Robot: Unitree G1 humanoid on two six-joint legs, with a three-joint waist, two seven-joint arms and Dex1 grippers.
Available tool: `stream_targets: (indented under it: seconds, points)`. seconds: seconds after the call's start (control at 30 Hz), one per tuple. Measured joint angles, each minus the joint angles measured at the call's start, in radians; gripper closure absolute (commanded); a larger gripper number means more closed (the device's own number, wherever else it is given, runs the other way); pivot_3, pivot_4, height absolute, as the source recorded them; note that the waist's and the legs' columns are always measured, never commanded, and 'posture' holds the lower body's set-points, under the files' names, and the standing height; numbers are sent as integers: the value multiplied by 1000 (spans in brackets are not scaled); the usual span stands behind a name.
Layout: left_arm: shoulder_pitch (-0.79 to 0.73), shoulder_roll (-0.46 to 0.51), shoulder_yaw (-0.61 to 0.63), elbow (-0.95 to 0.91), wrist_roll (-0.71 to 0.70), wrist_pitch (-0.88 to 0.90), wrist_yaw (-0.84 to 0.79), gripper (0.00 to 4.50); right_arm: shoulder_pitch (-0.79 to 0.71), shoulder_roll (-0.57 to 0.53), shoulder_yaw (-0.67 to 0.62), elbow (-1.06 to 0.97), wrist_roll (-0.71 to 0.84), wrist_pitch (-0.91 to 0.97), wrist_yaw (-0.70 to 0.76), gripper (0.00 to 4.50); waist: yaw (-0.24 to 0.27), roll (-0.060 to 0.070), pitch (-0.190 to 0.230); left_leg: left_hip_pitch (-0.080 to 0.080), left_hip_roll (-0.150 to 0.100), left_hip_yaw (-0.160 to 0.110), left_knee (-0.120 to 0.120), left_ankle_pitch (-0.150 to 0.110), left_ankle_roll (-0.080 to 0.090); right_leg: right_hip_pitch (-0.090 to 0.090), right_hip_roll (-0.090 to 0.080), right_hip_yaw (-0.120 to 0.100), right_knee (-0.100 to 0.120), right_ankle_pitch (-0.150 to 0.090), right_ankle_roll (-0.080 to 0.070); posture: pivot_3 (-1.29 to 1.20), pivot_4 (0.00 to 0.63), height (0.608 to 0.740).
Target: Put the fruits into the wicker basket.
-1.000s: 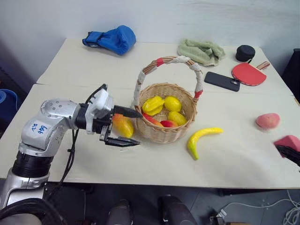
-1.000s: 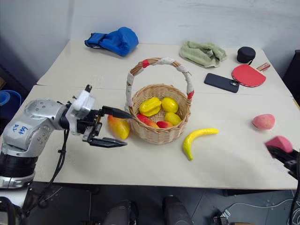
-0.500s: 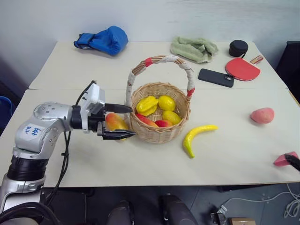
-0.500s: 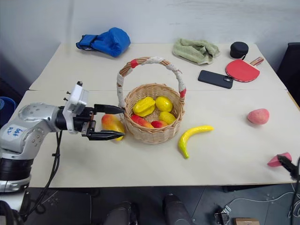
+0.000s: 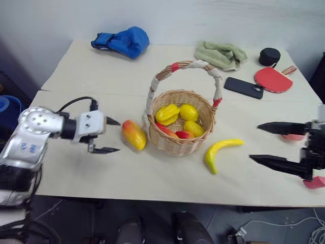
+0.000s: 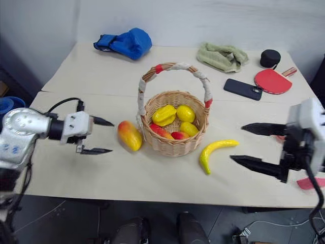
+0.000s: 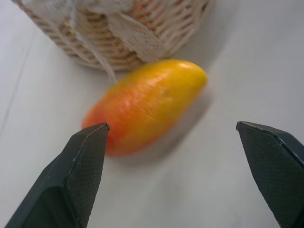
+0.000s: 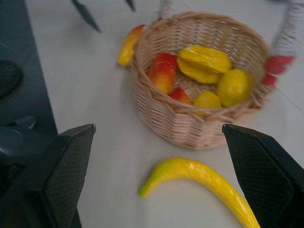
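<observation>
Since the earlier frames the left gripper (image 5: 112, 136) has backed away from the mango (image 5: 133, 134), which now lies free on the table (image 5: 152, 178) just left of the wicker basket (image 5: 181, 129), and the right gripper (image 5: 266, 143) has swung in from the right edge, no longer pinching the pink block (image 5: 315, 182) that sits cut off at the lower right corner. Partly hidden behind the right gripper's upper finger is the peach (image 5: 293, 136), only a pink sliver of it visible. Several yellow and red pieces (image 6: 175, 120) lie inside the basket, some overlapping so their exact shapes are hard to make out. Between basket and right gripper, at centre right, the banana (image 5: 219, 153) rests on the table. Both grippers stand spread wide and empty: the left arm reaches in from the left edge, fingers pointing right toward the mango, while the right points left toward the banana and basket
</observation>
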Motion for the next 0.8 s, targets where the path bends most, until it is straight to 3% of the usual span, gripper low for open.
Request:
stream_targets:
  seconds: [0.13, 0.33, 0.43, 0.47, 0.53, 0.7, 0.8]
  points:
    - [-171, -106, -93, 255, 89, -204, -70, 0, -150, 6, 153, -16, 1, -28, -33, 53, 0, 0, 0, -13, 1, 2, 8, -2, 2, -14, -3, -4, 6, 0, 2, 0, 150, 740]
    - [-290, -164, -189, 534, 212, -432, -130, 0, -201, 35, 217, -17, 0, -28, -95, 53, -4, 0, 0, -16, 2, 3, 10, -1, 1, -20, -4, -9, 10, 0, 2, 0, 150, 740]
    - [-323, -182, -207, 625, 253, -492, -130, 581, -201, 49, 214, -17, 11, -24, -125, 0, -2, 0, 0, -16, 2, 4, 12, -1, 1, -19, -4, -9, 10, 0, 1, 0, 150, 740]
    - [-337, -198, -207, 654, 261, -511, -129, 956, -201, 50, 212, -17, 13, -22, -137, 0, -1, 0, 0, -17, 2, 3, 14, -1, 2, -19, -4, -9, 11, 0, 1, 0, 150, 740]
    - [-341, -209, -206, 669, 260, -530, -141, 1452, -198, 51, 208, -20, 15, -21, -153, 0, -1, 0, 0, -18, 2, 3, 19, -2, 4, -18, -5, -9, 12, 0, 2, 0, 150, 740]
    - [-331, -206, -167, 643, 189, -480, -219, 1491, -170, 54, 177, -29, 24, -11, -166, 0, -1, 0, 0, -20, 2, 1, 23, -3, 5, -19, -5, -11, 15, 0, 2, 0, 150, 740]
    - [-266, -164, -135, 465, 60, -321, -220, 1491, -156, 69, 174, -40, 30, -8, -177, 0, -3, 0, 0, -21, 3, 0, 23, -3, 5, -19, -5, -12, 18, 1, 2, 0, 150, 740]
